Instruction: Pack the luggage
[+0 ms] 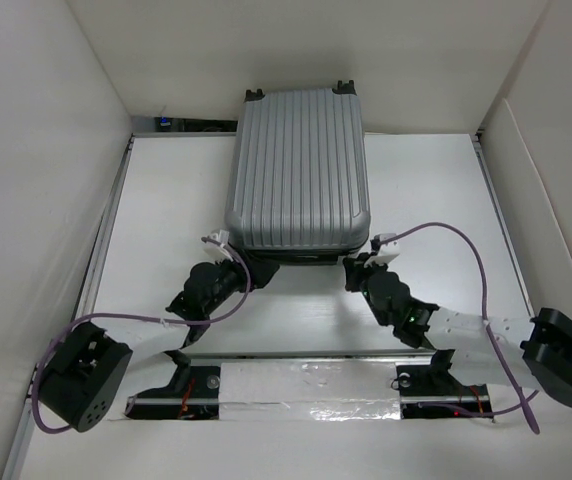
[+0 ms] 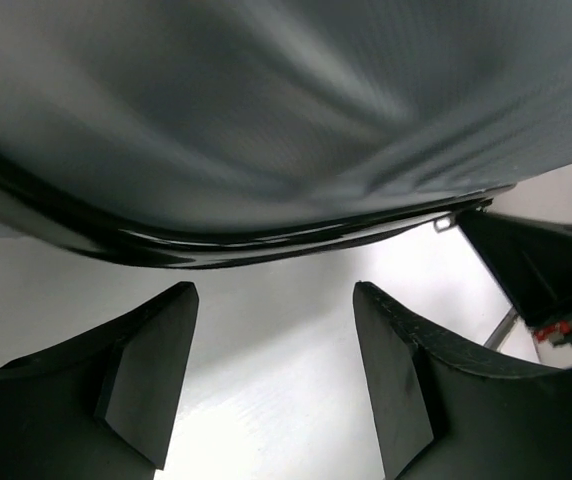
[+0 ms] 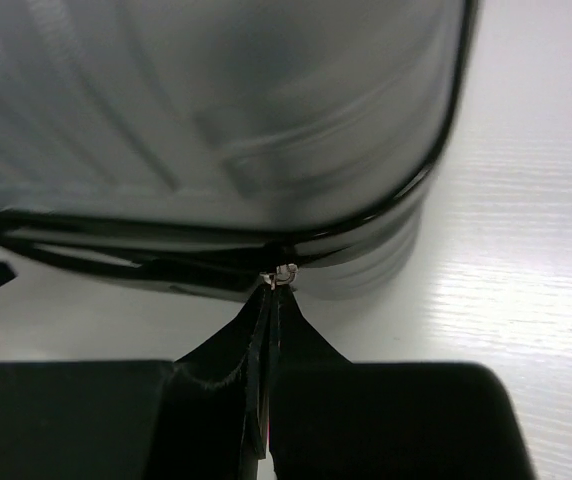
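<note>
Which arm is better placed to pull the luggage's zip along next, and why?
Right. The right gripper is shut, apparently pinching the zip pull at the near edge of the luggage. The left gripper is open below that edge, holding nothing.

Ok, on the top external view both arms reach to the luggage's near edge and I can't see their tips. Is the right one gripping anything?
Observer: Yes. The right wrist view shows the right gripper with jaws shut on a small metal zipper pull at the rim of the luggage.
Operator: And the left one?
Observer: The left gripper has its jaws open, with only bare table between them.
Operator: Is it touching the shell?
Observer: No, a strip of table shows between its fingertips and the luggage's rim.
</note>
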Available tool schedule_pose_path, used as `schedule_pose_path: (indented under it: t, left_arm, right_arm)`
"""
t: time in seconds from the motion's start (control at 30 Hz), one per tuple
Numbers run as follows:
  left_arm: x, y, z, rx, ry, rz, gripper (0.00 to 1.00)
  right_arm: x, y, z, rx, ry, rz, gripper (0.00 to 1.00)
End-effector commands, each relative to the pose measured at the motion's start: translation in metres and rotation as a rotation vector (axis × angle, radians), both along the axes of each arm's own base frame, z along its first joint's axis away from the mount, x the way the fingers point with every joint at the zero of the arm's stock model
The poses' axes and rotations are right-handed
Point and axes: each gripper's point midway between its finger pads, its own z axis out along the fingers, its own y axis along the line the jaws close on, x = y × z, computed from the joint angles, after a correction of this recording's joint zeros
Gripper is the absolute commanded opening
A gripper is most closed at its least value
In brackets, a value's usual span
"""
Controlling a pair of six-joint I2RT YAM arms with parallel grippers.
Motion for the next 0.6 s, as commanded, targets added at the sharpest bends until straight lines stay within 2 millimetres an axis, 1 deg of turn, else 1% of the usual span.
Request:
schedule_pose_path:
  t: [0.0, 0.03, 0.07, 0.1, 0.13, 0.17, 0.23, 0.27, 0.3, 0.33, 0.4, 0.43, 0.47, 0.53, 0.57]
  left_arm:
    - [0.015, -0.01, 0.041, -0.099, -0.114, 0.038, 0.6]
    - [0.015, -0.013, 0.041, -0.101, -0.113, 0.042, 0.58]
    - [0.011, -0.02, 0.043, -0.107, -0.119, 0.027, 0.58]
    - [0.012, -0.022, 0.044, -0.105, -0.123, 0.043, 0.58]
    - [0.011, -0.029, 0.047, -0.107, -0.124, 0.025, 0.55]
    - [0.01, -0.034, 0.049, -0.108, -0.132, 0.029, 0.54]
    - [0.01, -0.04, 0.048, -0.108, -0.131, 0.032, 0.53]
    - [0.012, -0.041, 0.05, -0.117, -0.134, 0.034, 0.53]
    - [0.01, -0.046, 0.05, -0.123, -0.129, 0.02, 0.53]
    - [0.01, -0.047, 0.047, -0.121, -0.123, 0.019, 0.53]
    - [0.01, -0.049, 0.048, -0.133, -0.121, 0.013, 0.53]
    - [0.01, -0.05, 0.045, -0.131, -0.111, 0.01, 0.53]
    - [0.008, -0.054, 0.047, -0.138, -0.115, 0.0, 0.53]
    - [0.007, -0.057, 0.043, -0.132, -0.106, -0.006, 0.53]
    - [0.004, -0.062, 0.043, -0.134, -0.108, -0.018, 0.53]
  right_arm:
    - [-0.016, 0.035, 0.021, 0.083, -0.058, 0.132, 0.0]
    - [-0.021, 0.04, 0.021, 0.081, -0.056, 0.152, 0.0]
    - [-0.025, 0.047, 0.023, 0.097, -0.059, 0.196, 0.0]
    - [-0.027, 0.049, 0.021, 0.096, -0.061, 0.217, 0.0]
    - [-0.03, 0.052, 0.022, 0.106, -0.06, 0.24, 0.0]
    - [-0.033, 0.059, 0.028, 0.14, -0.069, 0.273, 0.0]
    - [-0.035, 0.065, 0.026, 0.15, -0.068, 0.3, 0.0]
    - [-0.038, 0.072, 0.028, 0.16, -0.066, 0.326, 0.0]
    - [-0.037, 0.076, 0.03, 0.171, -0.06, 0.33, 0.0]
    - [-0.038, 0.085, 0.033, 0.177, -0.057, 0.343, 0.0]
    - [-0.037, 0.092, 0.039, 0.196, -0.059, 0.348, 0.0]
    - [-0.036, 0.096, 0.044, 0.214, -0.064, 0.352, 0.0]
    - [-0.036, 0.099, 0.044, 0.218, -0.059, 0.358, 0.0]
    - [-0.034, 0.103, 0.043, 0.222, -0.044, 0.353, 0.0]
    - [-0.027, 0.103, 0.036, 0.213, -0.018, 0.309, 0.0]
